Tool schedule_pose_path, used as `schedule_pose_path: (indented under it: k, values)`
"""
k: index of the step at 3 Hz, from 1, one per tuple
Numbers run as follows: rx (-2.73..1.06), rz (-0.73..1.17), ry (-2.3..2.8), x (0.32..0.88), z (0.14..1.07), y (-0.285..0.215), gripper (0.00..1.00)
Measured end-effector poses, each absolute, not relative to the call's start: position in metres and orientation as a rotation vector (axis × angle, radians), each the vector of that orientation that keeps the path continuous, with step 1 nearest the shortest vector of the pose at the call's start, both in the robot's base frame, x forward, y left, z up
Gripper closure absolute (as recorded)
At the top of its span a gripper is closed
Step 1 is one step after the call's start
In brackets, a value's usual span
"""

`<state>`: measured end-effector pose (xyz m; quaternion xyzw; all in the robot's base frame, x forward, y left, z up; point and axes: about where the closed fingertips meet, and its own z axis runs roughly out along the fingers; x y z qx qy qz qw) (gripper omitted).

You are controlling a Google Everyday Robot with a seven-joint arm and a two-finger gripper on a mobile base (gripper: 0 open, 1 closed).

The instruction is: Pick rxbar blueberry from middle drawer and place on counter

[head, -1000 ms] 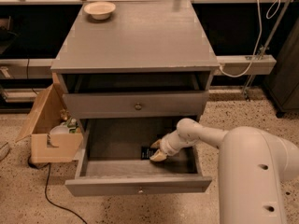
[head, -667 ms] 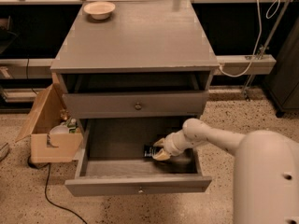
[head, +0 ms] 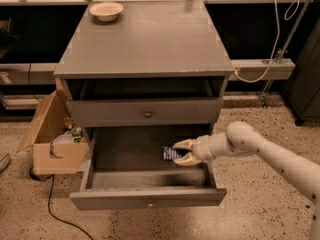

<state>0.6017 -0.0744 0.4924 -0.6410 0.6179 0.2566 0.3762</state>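
Note:
The rxbar blueberry, a small dark bar with pale print, is in the open middle drawer, near the right side. My gripper reaches in from the right. Its cream fingers are closed on the bar's right end and hold it slightly above the drawer's grey floor. The counter is the grey wood-grain top of the cabinet, above the drawers.
A cream bowl stands at the counter's back left corner. The drawer with a brassy knob above is shut. An open cardboard box with items sits on the floor to the left. A cable runs across the floor.
My gripper and the bar have moved together up and a little to the right inside the drawer. The arm's forearm has drawn back towards the right.

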Motion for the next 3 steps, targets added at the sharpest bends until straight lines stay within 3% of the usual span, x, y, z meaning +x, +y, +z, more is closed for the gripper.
schedule_pose_path:
  k: [3]
  values:
    - [-1.711,0.577,1.503,0.580,0.584,-0.102,1.00]
